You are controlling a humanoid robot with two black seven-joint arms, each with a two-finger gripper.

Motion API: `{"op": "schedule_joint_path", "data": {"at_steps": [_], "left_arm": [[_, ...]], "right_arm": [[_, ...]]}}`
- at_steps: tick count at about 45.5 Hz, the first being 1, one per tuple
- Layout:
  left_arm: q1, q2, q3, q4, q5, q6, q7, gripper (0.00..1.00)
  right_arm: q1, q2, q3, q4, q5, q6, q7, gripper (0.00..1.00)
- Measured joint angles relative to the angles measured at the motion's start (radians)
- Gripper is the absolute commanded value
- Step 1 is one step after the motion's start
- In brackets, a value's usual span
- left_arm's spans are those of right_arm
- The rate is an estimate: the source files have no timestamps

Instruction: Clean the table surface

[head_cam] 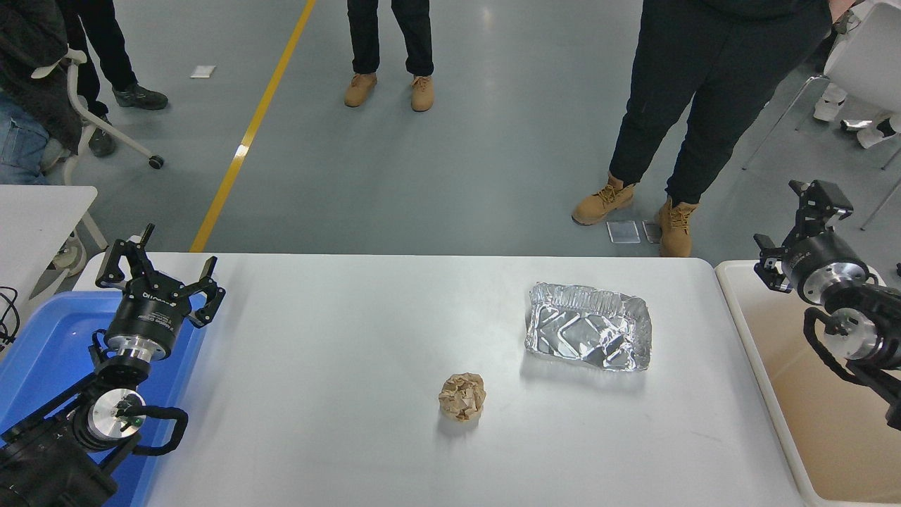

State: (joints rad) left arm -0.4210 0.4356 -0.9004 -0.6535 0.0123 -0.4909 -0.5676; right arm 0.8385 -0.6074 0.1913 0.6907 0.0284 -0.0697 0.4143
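The white table surface (338, 366) fills the middle of the head view. A crumpled brown paper ball (462, 396) lies on it near the centre front. A crinkled silver foil tray (588, 326) lies to the ball's right and further back. My right gripper (795, 222) is open and empty, raised over the far end of the beige bin, well to the right of the foil tray. My left gripper (158, 264) is open and empty, parked at the lower left over the blue bin's edge.
A blue bin (42, 352) stands against the table's left side and a beige bin (830, 422) against its right side. A smaller white table (35, 208) is at the far left. People stand on the floor beyond the far edge (676, 105).
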Motion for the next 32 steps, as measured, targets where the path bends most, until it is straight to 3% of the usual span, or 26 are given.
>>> {"op": "schedule_joint_path", "data": {"at_steps": [11,32], "left_arm": [[0.0,0.0,0.0,0.0,0.0,0.0,0.0,0.99],[0.0,0.0,0.0,0.0,0.0,0.0,0.0,0.99]], "right_arm": [[0.032,-0.028,-0.105,0.003,-0.3,0.009,-0.001,0.99],[0.129,-0.059,-0.345,0.006,-0.584,0.034,0.001,0.96]]}}
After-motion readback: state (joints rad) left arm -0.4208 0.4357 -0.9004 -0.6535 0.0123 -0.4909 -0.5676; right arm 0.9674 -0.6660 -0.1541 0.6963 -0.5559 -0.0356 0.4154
